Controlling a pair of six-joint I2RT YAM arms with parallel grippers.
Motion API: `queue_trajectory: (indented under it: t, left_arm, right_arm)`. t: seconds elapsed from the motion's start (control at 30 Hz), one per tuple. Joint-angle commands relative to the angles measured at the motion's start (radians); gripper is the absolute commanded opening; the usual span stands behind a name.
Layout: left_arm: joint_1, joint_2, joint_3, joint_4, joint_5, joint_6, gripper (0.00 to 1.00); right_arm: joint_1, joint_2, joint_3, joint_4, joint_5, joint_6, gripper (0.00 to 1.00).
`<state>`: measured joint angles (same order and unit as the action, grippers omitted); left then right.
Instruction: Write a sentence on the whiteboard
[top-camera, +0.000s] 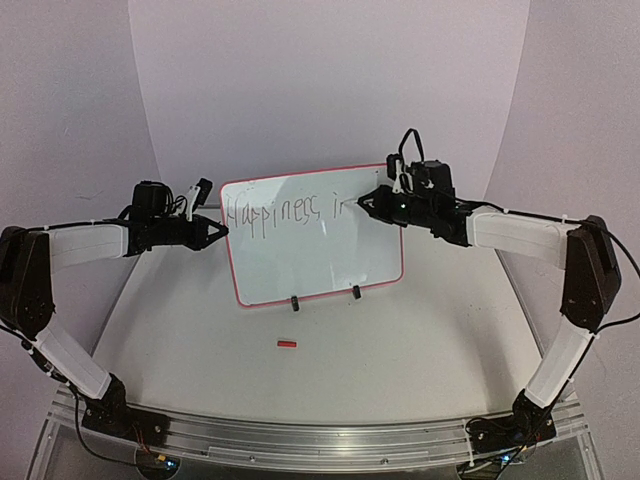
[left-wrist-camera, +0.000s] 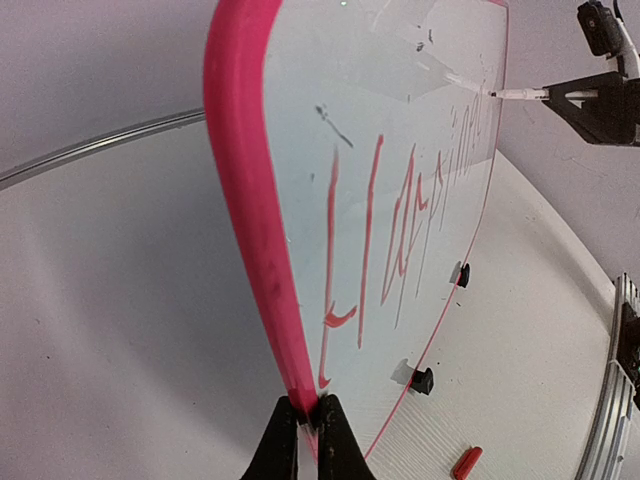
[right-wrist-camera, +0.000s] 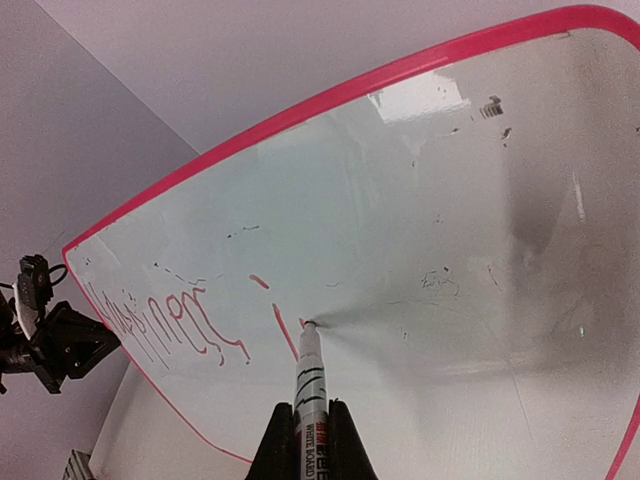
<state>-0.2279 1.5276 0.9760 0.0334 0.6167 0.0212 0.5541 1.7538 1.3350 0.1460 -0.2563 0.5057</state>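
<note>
The whiteboard (top-camera: 315, 255), red-framed on two black feet, stands upright mid-table. Its left edge (left-wrist-camera: 248, 200) is pinched between the jaws of my left gripper (left-wrist-camera: 306, 425), which is shut on it. The sentence (top-camera: 285, 212) reads "Happiness i" with a first stroke after it, in thin strokes along the top line; they look red in both wrist views (right-wrist-camera: 190, 325). My right gripper (right-wrist-camera: 307, 445) is shut on a white marker (right-wrist-camera: 308, 385), whose tip touches the board just right of the "i". From above, the right gripper (top-camera: 372, 203) sits at the board's upper right.
A small red marker cap (top-camera: 287, 344) lies on the table in front of the board, also seen as a red cap (left-wrist-camera: 466, 462) from the left wrist. The board's black feet (top-camera: 295, 302) rest on the white tabletop. Purple walls surround the table.
</note>
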Motion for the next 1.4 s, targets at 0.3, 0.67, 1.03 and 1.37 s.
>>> queue_trajectory:
  t: [0.3,0.67,1.03,1.37]
  left_arm:
    - [-0.002,-0.004,0.022,-0.013,-0.047,0.057,0.0]
    - [-0.001,-0.006,0.023,-0.013,-0.046,0.057,0.0]
    - [-0.002,-0.006,0.021,-0.012,-0.044,0.056,0.0]
    - [-0.002,-0.013,0.02,-0.01,-0.043,0.053,0.0]
  right_arm:
    - [-0.017,-0.075,-0.037,0.052,0.098,0.01,0.0]
    - [-0.017,-0.076,-0.094,0.045,0.065,0.034,0.0]
    - [-0.017,-0.099,-0.132,0.029,0.063,0.043,0.0]
    - [-0.017,-0.139,-0.136,0.027,-0.002,0.035,0.0]
